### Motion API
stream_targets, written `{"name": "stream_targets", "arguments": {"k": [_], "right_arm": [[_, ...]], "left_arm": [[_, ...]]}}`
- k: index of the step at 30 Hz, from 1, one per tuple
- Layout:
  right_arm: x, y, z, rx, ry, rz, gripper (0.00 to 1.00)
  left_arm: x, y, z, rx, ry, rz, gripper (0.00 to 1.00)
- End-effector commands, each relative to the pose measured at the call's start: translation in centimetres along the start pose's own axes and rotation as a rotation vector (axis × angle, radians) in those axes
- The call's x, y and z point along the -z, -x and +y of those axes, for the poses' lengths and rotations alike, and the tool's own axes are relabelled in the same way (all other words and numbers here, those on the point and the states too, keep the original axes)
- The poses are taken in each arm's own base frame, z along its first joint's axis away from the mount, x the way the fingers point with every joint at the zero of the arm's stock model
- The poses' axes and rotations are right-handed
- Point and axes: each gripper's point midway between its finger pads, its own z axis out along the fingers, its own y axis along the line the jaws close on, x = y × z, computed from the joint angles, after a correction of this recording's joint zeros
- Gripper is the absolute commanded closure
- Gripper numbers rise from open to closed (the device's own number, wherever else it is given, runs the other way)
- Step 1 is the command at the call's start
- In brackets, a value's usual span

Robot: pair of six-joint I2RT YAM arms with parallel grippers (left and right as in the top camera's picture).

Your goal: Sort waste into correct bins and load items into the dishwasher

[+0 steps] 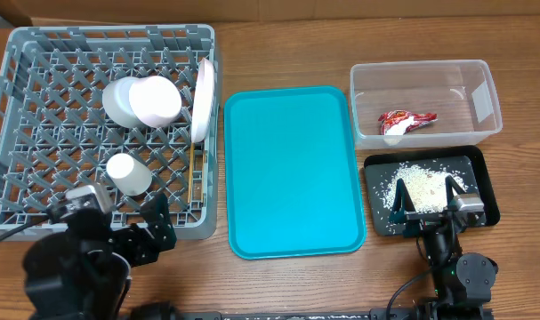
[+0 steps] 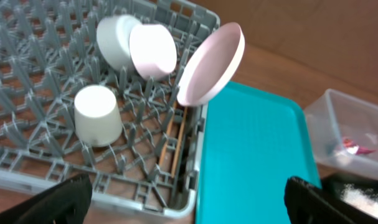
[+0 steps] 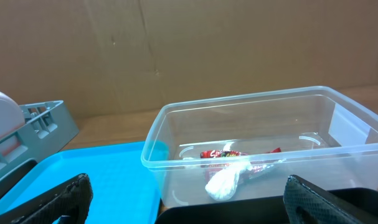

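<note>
The grey dish rack [image 1: 38, 53] [image 2: 45, 168] holds a white bowl [image 1: 118, 100] [image 2: 114, 38], a smaller dish [image 1: 158, 100] [image 2: 152, 50], an upright plate [image 1: 203, 98] [image 2: 212, 64], an upturned cup [image 1: 129, 174] [image 2: 97, 115] and wooden chopsticks [image 1: 194, 178] [image 2: 172, 140]. The red-and-white wrapper [image 1: 406, 122] [image 3: 238, 165] lies in the clear tub [image 1: 425, 76] [image 3: 251, 106]. White rice [image 1: 421, 185] lies in the black tray [image 1: 479, 178]. My left gripper [image 1: 154, 227] [image 2: 189, 199] is open and empty at the rack's front right corner. My right gripper [image 1: 427, 213] [image 3: 185, 196] is open and empty over the black tray's front edge.
A flat teal tray [image 1: 292, 169] [image 2: 257, 149] [image 3: 83, 174] lies between the rack and the bins. A brown cardboard wall [image 3: 176, 43] stands behind the table. Bare wooden tabletop [image 1: 287, 44] runs along the back and the front right.
</note>
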Motion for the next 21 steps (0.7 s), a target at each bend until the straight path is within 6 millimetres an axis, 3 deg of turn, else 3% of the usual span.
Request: {"name": "stream_targets", "arguments": {"k": [1, 7, 12, 21], "right_arm": [[0.0, -0.2, 0.2, 0.008, 0.011, -0.001, 0.00], [0.0, -0.2, 0.2, 0.008, 0.011, -0.001, 0.00], [0.0, -0.2, 0.2, 0.008, 0.011, -0.001, 0.00], [0.0, -0.2, 0.2, 0.008, 0.011, -0.001, 0.00]], "left_arm": [[-1.2, -1.6, 1.5, -0.098, 0.044, -0.073, 0.00], [-5.0, -3.5, 1.7, -0.136, -0.032, -0.245, 0.00], [-7.4, -4.1, 1.2, -0.156, -0.119, -0.406, 0.00], [-9.7, -5.1, 2.1, -0.159, -0.137, -0.545, 0.00]]}}
